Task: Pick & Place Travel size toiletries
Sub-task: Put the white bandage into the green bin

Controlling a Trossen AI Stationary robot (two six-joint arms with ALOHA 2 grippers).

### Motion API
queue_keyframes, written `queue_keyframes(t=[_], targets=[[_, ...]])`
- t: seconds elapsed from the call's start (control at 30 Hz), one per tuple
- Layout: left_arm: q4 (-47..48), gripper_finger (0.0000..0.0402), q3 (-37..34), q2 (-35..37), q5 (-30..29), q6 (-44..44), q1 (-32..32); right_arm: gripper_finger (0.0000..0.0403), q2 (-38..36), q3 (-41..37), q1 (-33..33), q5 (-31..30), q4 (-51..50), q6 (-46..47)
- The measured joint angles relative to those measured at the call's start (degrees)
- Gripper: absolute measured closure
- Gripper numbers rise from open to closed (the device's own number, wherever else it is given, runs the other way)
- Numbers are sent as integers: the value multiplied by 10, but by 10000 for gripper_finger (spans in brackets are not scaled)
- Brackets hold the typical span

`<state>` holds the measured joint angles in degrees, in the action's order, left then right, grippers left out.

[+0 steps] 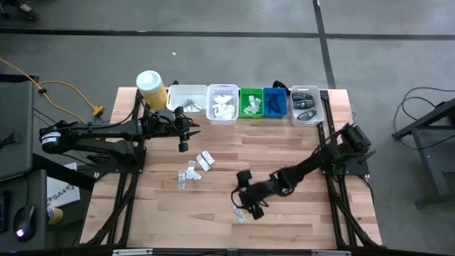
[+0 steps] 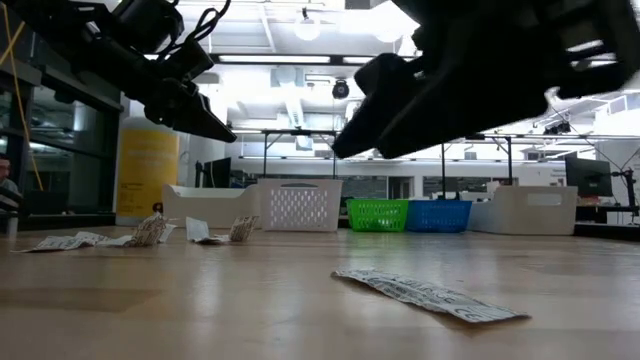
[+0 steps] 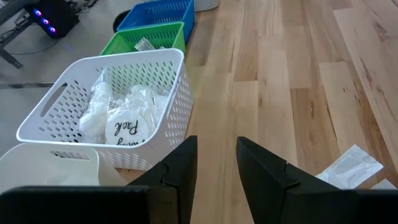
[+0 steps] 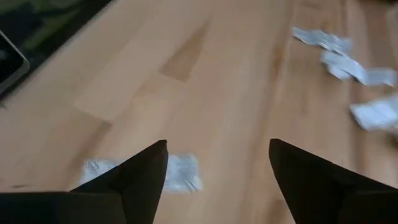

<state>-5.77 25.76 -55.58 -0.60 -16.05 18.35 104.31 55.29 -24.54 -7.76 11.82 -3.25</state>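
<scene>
Several small white and clear sachets lie flat on the wooden table in a loose cluster (image 1: 193, 169). One more sachet (image 1: 240, 215) lies alone near the front, seen close in the low view (image 2: 430, 295). My right gripper (image 1: 250, 208) hovers open just above this lone sachet (image 4: 180, 173), which shows beside one finger, untouched. My left gripper (image 1: 183, 139) hangs in the air near the white lattice basket (image 3: 118, 106), its fingers a little apart (image 3: 214, 165) and empty. That basket holds white packets.
A row of bins stands along the far edge: a plain white bin (image 1: 186, 101), the lattice basket (image 1: 222, 104), a green basket (image 1: 251, 102), a blue basket (image 1: 274, 102) and a white tray (image 1: 307, 104) with dark items. A yellow canister (image 1: 151, 89) stands left of them.
</scene>
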Motion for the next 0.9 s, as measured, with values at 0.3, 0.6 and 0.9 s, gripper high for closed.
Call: queue_keyframes(t=[0.3, 0.6, 0.9], targets=[[4, 291, 0, 0, 0, 8, 0, 132, 67, 0, -34, 13, 61, 1], [18, 291, 0, 0, 0, 15, 0, 148, 96, 0, -40, 26, 61, 4], [23, 291, 0, 0, 0, 17, 0, 155, 94, 2, -38, 22, 14, 32]])
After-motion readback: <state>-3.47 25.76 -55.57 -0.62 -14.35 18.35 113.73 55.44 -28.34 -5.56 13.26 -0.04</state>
